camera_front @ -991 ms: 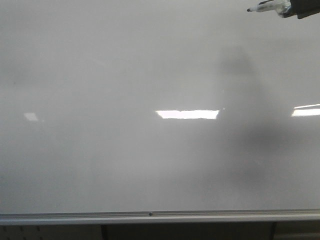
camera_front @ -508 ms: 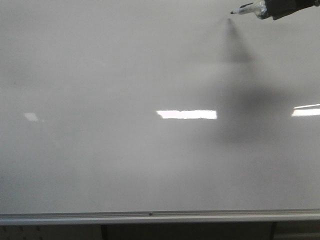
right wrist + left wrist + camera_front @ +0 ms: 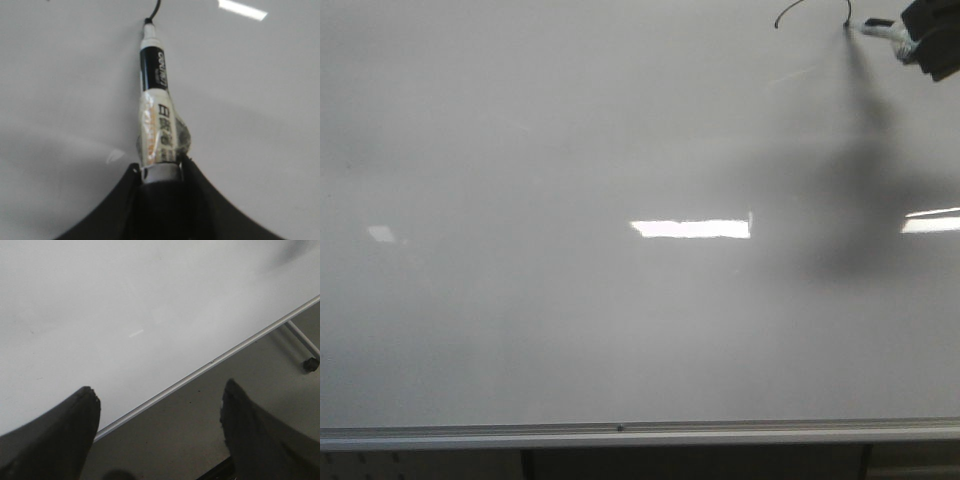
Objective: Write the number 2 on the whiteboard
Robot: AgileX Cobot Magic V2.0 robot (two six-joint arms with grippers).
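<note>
The whiteboard (image 3: 570, 300) fills the front view, glossy grey-white with a silver bottom rail (image 3: 620, 433). At its top right my right gripper (image 3: 912, 38) is shut on a black-and-white marker (image 3: 880, 28), whose tip touches the board. A thin black curved stroke (image 3: 783, 15), the arched top of the number 2, runs from the left up past the frame edge and down to the tip. The right wrist view shows the marker (image 3: 155, 100) held between the fingers, its nib at the stroke's end (image 3: 156, 9). My left gripper (image 3: 160, 415) is open with nothing in it, near the board's rail (image 3: 200, 371).
Bright light reflections (image 3: 690, 229) lie across the board, and the arm's dark shadow (image 3: 850, 210) falls below the marker. Under the rail, the left wrist view shows grey floor (image 3: 175, 440) and the stand's leg with a black caster (image 3: 311, 364).
The marker tip went left to the board, then swept right, leaving a black arc at the top. The right gripper now sits further right and slightly lower.
</note>
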